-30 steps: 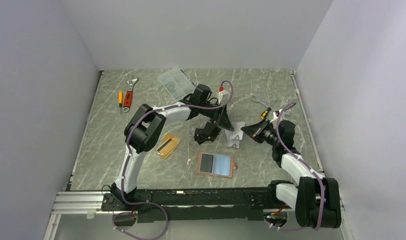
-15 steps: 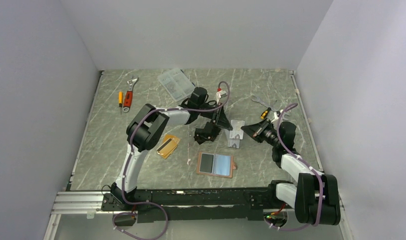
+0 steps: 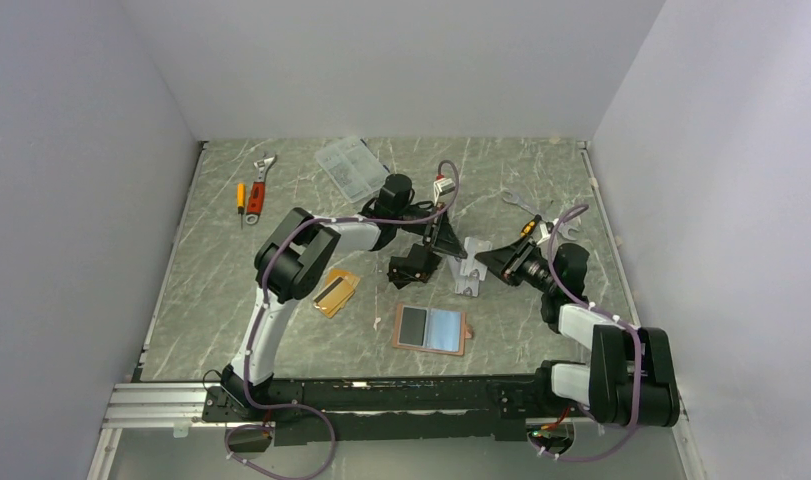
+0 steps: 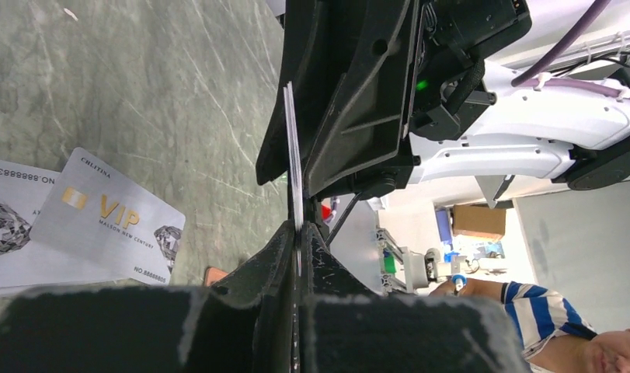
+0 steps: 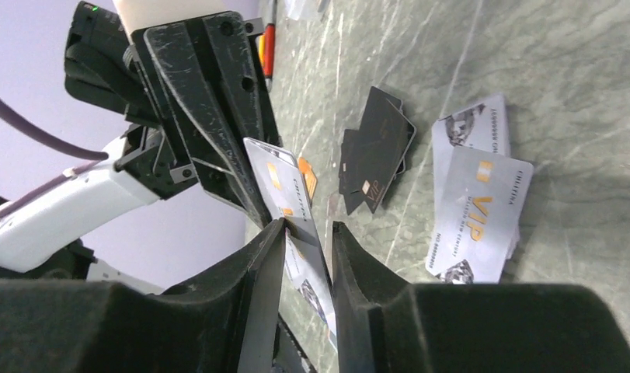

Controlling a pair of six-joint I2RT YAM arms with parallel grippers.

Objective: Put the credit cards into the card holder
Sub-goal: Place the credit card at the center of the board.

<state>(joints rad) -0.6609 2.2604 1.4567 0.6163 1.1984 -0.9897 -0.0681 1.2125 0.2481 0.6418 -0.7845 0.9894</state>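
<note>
I count four silver-grey VIP cards point(image 5: 475, 210): two upright cards point(image 5: 284, 194) and two lying overlapped. I also count two orange-gold cards point(image 3: 336, 291), one open pink card holder point(image 3: 431, 328), one clear compartment box point(image 3: 349, 163), one adjustable wrench point(image 3: 260, 183), one spanner point(image 3: 516, 201) and two yellow screwdrivers point(image 3: 240, 197).

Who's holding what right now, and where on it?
Left gripper pinches two silver cards by one end; right gripper sits around the opposite end, jaws apart, not clamping.

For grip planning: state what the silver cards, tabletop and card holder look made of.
Silver cards: likely plastic, satin metallic print; thin, crisp lettering. Tabletop: grey veined marble look, faint sheen, possibly laminate. Card holder: seemingly leather or imitation, matte salmon-pink border; too small to confirm.
</note>
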